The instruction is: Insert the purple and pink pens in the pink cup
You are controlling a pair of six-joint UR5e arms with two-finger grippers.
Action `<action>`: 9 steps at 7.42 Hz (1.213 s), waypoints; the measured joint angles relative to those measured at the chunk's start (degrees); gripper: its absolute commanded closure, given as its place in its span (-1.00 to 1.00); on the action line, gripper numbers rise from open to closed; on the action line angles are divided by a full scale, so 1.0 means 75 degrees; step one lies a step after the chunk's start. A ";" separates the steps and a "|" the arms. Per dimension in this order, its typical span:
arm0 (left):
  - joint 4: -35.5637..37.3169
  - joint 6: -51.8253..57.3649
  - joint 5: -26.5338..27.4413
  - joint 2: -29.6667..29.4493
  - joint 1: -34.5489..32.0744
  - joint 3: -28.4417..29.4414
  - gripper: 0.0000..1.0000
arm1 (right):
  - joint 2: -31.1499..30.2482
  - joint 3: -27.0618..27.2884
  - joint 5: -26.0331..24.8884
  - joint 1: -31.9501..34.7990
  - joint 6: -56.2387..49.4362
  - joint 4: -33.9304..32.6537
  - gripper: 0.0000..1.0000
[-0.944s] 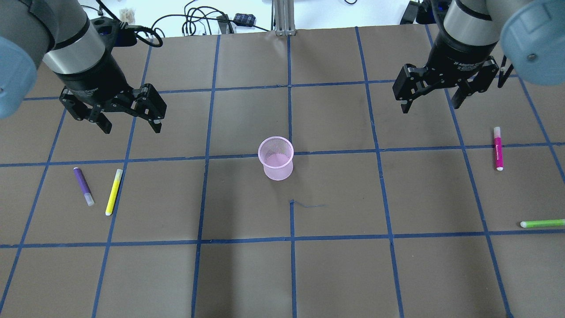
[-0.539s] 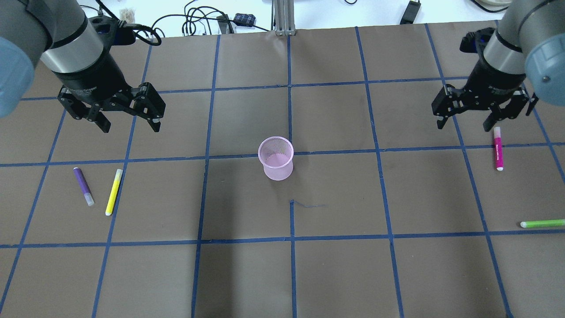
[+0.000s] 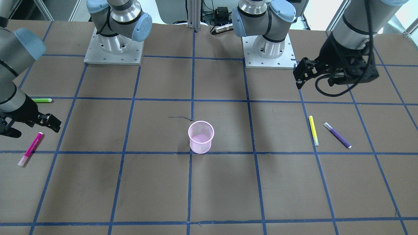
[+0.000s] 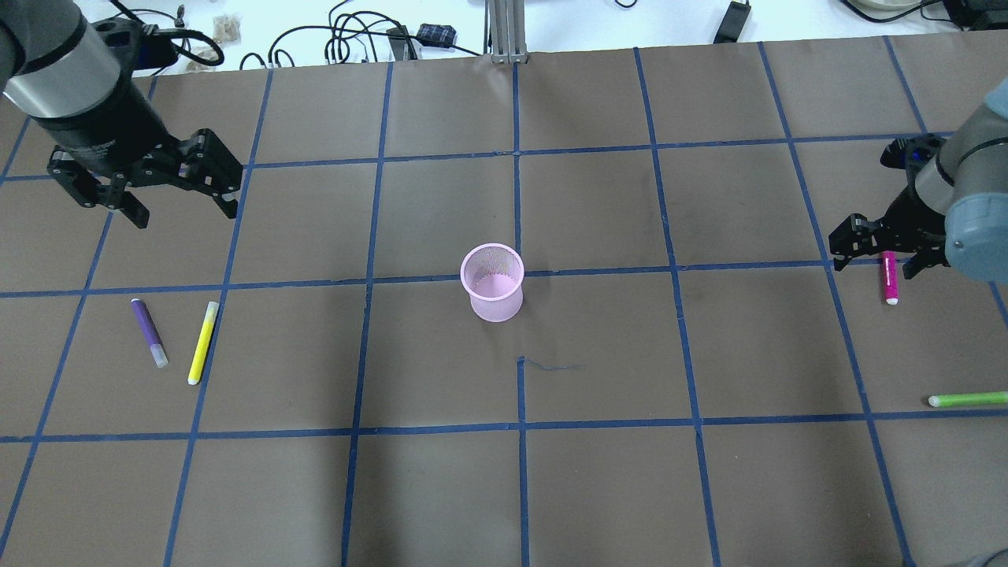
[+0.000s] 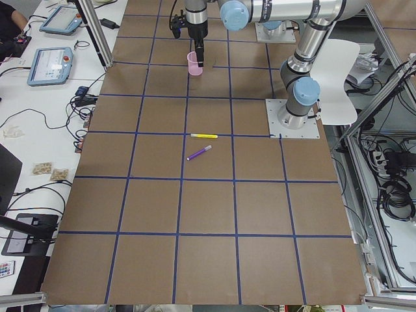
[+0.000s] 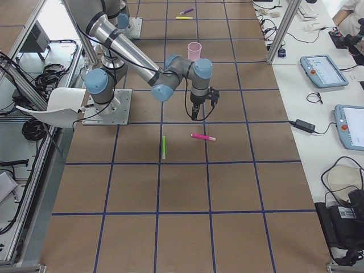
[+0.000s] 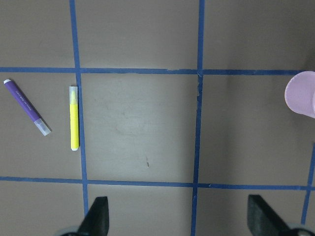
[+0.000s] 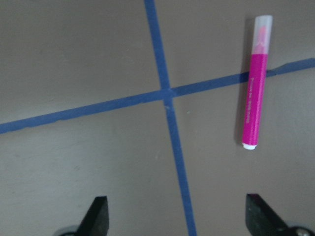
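Right gripper [image 8: 178, 219]: jaws spread wide, empty, above the counter [image 4: 598, 488].
Pink pen [image 8: 256, 83]: lies flat, in line with one finger rather than centred. Its long axis crosses the jaws' closing line, and the clear cap points away from the robot.
Step, as judged: approach for pickup. Next calls for a sideways shift, then descent.
Left gripper [image 4: 184, 214]: jaws released, empty, well apart from the purple pen [image 4: 149, 331], whose cap points toward the robot.
Pink cup [image 4: 492, 279]: upright, mid-counter, empty.

I am finding nothing readable: the tiny print along the pink pen [image 8: 255, 98] and the purple pen [image 7: 24, 104] is blurring out.
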 measured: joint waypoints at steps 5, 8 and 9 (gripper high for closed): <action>0.1549 0.1331 0.0131 -0.0974 0.2368 -0.0314 -1.00 | 0.0962 0.0040 -0.0225 -0.0649 -0.0580 -0.1033 -0.16; 0.2837 0.1344 0.0137 -0.1874 0.3339 -0.0745 -1.00 | 0.1082 0.0042 -0.0241 -0.0664 -0.0763 -0.1034 0.51; 0.3349 0.1313 0.0128 -0.2172 0.3402 -0.0976 -1.00 | 0.1099 0.0034 -0.0246 -0.0668 -0.0775 -0.1036 1.00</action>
